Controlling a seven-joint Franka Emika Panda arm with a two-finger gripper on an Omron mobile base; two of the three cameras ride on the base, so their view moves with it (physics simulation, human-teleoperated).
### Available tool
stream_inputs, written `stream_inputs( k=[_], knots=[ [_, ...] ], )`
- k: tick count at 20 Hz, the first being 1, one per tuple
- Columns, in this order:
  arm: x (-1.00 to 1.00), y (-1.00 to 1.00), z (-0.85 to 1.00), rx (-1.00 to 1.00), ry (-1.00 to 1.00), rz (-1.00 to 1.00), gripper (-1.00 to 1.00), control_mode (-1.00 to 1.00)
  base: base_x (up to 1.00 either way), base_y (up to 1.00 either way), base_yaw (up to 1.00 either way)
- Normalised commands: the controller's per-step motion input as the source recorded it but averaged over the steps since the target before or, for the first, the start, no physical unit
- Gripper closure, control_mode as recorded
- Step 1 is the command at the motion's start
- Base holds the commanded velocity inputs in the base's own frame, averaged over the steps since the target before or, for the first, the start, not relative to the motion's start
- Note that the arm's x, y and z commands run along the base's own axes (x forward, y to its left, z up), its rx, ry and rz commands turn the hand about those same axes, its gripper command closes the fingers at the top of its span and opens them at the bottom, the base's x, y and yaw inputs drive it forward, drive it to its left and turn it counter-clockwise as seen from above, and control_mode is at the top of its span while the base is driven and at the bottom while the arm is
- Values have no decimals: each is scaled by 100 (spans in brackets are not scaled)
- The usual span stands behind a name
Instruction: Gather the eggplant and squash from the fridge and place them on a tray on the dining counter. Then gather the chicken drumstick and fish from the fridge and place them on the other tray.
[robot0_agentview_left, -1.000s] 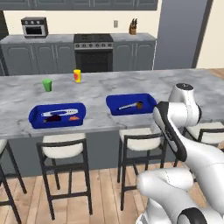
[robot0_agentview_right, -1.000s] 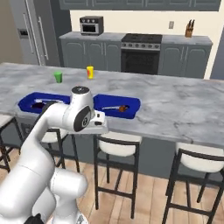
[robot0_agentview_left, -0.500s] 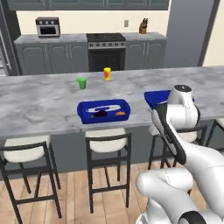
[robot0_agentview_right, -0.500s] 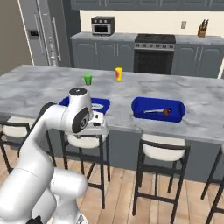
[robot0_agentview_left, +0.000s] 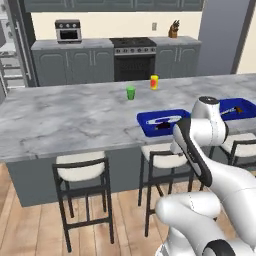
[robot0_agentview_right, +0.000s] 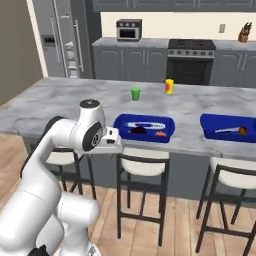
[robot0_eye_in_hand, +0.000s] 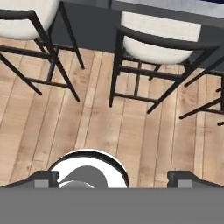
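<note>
Gripper (robot0_eye_in_hand: 113, 177) is wide open and empty, pointing down at the wood floor (robot0_eye_in_hand: 87, 118) in front of the bar stools (robot0_eye_in_hand: 159, 41); fingertips (robot0_eye_in_hand: 43, 177) sit at the bottom corners of the hand view with nothing between them. Arm is tucked in close to the base, in a carry/transit pose, not reaching for anything.

Just beyond the stools, on the dining counter (robot0_agentview_left: 75, 115), two blue trays. Near tray (robot0_agentview_right: 144, 128) has a dark item, a small reddish one and a pale elongated one in it; can't tell which foods they are at this resolution. Far tray (robot0_agentview_right: 231, 128) at the right end also holds something, a pale long piece plus a brown bit. A green cup (robot0_agentview_right: 135, 93) and a yellow cup (robot0_agentview_right: 169, 86) stand on the counter behind the trays.

Far back left, the fridge (robot0_agentview_right: 62, 37), door side toward the counter; it's open.

My read: this is a transit leg between fridge and counter, hand empty. Both trays already loaded, so likely late in the task. Which items remain I can't confirm. If anything is left, the next move calls for driving the base around to the fridge and lining up on the shelf with the jaws wide.
</note>
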Motion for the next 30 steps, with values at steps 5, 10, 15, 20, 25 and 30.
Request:
stream_inputs(
  k=[5, 10, 15, 20, 25, 30],
  knots=[
    [0, 0, 0, 0, 0, 0, -100, 100, 0, 100, -9],
    [0, 0, 0, 0, 0, 0, -100, 100, 2, 100, -11],
    [0, 0, 0, 0, 0, 0, -100, 100, 6, 100, -11],
    [0, 0, 0, 0, 0, 0, -100, 100, 13, 100, -10],
    [0, 0, 0, 0, 0, 0, -100, 100, 18, 100, -10],
    [0, 0, 0, 0, 0, 0, -100, 100, 21, 100, -11]
  ],
)
